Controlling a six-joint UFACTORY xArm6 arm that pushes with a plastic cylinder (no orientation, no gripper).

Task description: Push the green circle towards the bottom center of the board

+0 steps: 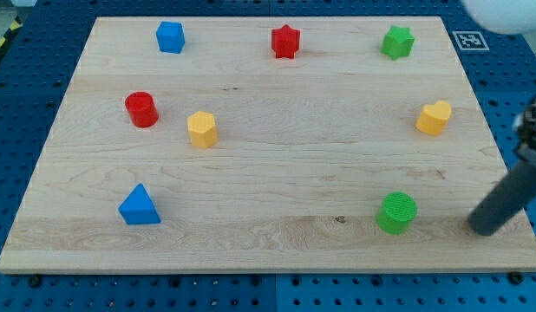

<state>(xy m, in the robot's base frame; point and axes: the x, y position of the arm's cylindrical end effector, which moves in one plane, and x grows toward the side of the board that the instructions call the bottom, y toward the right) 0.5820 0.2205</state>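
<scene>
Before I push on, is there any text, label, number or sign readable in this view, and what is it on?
No readable words or numbers anywhere.
Black-and-white square fiducial marker, on the blue pegboard just off the wooden board at the view's top right: a pattern, not text.
The green circle and the other blocks carry no markings.

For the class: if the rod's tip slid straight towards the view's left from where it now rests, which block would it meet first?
My tip sits to the right of the green circle, slightly lower. Sliding straight left, it would probably clip that block's lower edge first, though the tip's exact position is hard to judge.
</scene>
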